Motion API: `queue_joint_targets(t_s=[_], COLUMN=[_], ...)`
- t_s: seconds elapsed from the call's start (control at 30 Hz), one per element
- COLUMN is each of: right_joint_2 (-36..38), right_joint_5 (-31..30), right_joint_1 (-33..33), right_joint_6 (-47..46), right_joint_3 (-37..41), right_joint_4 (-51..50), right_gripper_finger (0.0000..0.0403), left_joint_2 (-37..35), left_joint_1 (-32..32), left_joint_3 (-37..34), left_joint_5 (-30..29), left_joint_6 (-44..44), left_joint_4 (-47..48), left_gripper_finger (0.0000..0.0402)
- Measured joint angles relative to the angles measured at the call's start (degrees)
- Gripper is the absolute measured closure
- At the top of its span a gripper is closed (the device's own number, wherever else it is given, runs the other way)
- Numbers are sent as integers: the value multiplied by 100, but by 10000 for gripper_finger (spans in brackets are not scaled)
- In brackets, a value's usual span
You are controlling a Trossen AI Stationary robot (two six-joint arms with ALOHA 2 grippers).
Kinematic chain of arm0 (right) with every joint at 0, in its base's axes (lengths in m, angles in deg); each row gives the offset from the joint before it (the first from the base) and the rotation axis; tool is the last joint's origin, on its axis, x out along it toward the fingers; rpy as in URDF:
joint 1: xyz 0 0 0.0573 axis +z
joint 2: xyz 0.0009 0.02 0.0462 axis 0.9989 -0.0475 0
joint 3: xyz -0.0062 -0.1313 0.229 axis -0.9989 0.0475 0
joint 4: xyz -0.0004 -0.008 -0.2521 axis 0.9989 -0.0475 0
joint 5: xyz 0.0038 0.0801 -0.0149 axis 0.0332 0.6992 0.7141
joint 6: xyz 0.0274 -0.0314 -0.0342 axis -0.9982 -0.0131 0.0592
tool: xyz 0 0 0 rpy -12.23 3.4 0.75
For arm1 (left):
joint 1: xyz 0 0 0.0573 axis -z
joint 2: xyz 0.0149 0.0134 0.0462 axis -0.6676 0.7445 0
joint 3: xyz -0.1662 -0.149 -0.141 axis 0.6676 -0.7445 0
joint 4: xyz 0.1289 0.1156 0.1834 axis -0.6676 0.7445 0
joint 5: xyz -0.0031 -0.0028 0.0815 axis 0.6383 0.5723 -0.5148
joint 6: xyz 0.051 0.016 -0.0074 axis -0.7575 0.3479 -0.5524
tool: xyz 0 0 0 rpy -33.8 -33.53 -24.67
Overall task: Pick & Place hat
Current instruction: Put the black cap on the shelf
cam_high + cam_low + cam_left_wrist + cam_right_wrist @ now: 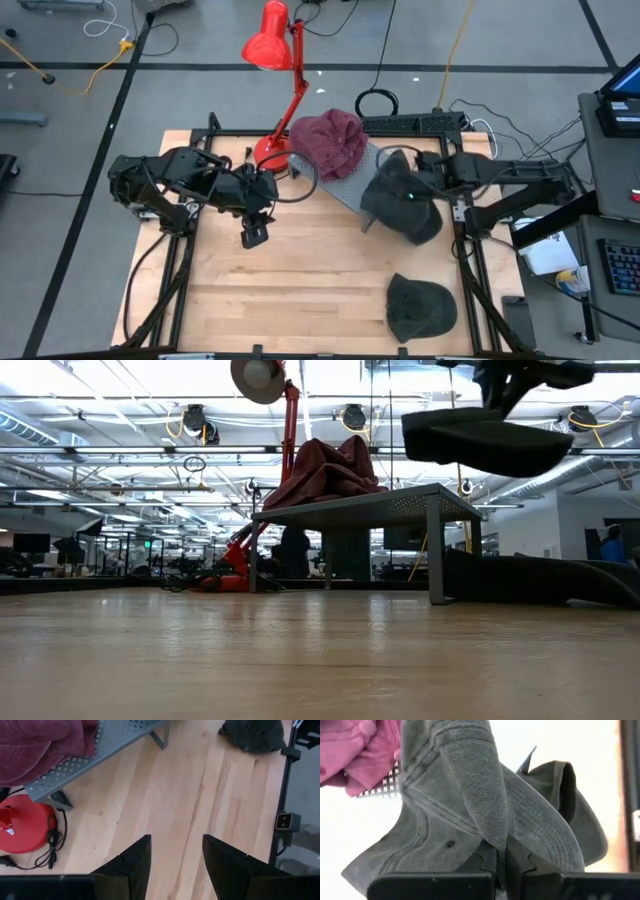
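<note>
A red lamp (271, 45) stands at the far edge of the wooden desk (300, 290), its base (22, 827) ringed by a black cord (52, 840). Beside the lamp sits a grey perforated stand (400, 505). Cables (70, 70) trail across the floor beyond.

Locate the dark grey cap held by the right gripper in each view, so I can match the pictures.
High view: held cap, right of centre, beside the grey rack.
Low view: upper right, lifted above the rack's top.
Left wrist view: not in it.
Right wrist view: fills the frame, pinched by the right gripper.
Shared landmark: the maroon cloth on the rack.
</note>
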Motion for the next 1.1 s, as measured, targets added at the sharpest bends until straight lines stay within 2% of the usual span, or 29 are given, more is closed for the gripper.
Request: queue_joint_targets(t_s=[0.3,0.53,0.8,1.1], right_joint_2=[-809,-1181,-1201,-1197], right_joint_5=[-92,-92,-104,-121], right_joint_1=[-831,-1292,-1480,-1481], right_joint_6=[1365,1920,1949,1633], right_joint_3=[-1184,-1686,-1609,-1002], right_joint_4=[-43,-44,225,755], right_gripper_finger=[403,403,403,402], left_joint_2=[0,0,0,0], left_joint_1=[0,0,0,0], left_joint_3=[0,0,0,0], left_joint_5=[-1,56,132,131], left_joint_6=[-15,13,17,-11], left_joint_4=[105,144,195,194], left_gripper_finger=[220,220,220,220])
